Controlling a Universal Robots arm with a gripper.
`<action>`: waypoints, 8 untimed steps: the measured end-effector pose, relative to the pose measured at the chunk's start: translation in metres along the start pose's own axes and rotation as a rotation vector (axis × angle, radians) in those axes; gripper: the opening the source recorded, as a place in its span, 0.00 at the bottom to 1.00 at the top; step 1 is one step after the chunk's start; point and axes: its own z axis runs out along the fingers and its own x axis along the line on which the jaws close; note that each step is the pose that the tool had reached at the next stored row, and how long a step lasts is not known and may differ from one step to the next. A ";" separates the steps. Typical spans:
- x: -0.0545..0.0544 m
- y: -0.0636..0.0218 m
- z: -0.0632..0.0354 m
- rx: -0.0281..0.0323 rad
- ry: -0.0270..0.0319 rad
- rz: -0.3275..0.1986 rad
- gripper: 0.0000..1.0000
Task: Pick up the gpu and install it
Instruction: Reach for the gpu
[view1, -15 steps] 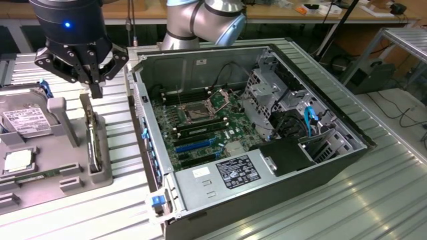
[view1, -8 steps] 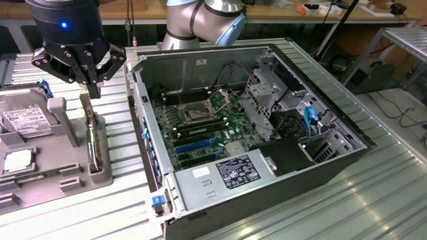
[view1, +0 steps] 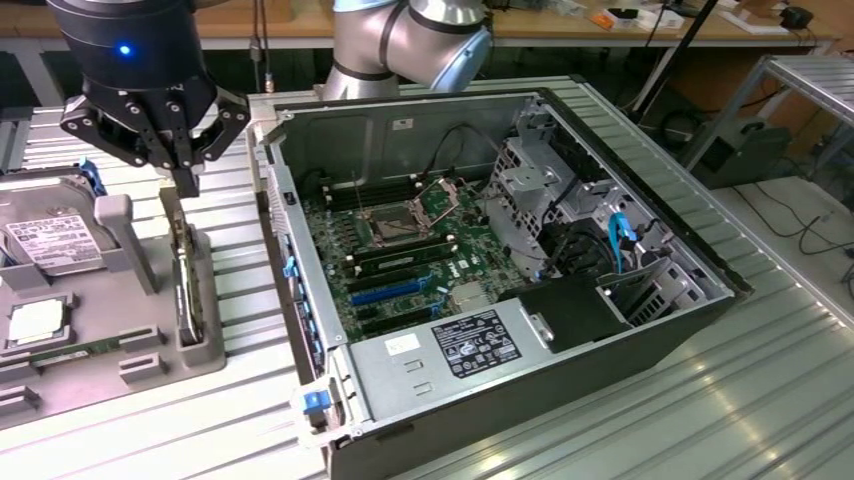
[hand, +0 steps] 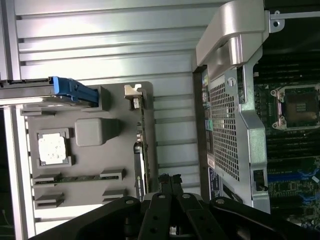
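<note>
- Grey tray (view1: 134, 335) lay beside the open case (view1: 334, 140).
- Gpu (view1: 187, 285) stood on edge in the tray's slot nearest the case.
- Gripper (view1: 183, 185), jaws pressed together, hung just above the tray's far end, over the gpu.

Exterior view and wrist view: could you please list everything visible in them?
computer case: one, grey, open, exterior view's centre
motherboard: one, green, inside the case
power supply: one, silver, inside the case
tray: one, grey, exterior view's left
graphics card: one, dark, on edge in the tray
hard drive: one, silver, in the tray
memory stick: one, green, in the tray
table: one, ribbed metal, under everything
gripper: one, black, shut, above the graphics card
</note>
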 end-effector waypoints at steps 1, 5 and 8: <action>0.003 0.0003 0.0000 0.0000 0.0001 0.000 0.11; 0.016 0.0018 0.0003 0.0000 0.0001 0.000 0.11; 0.024 0.0013 0.0002 -0.0001 0.0000 0.000 0.11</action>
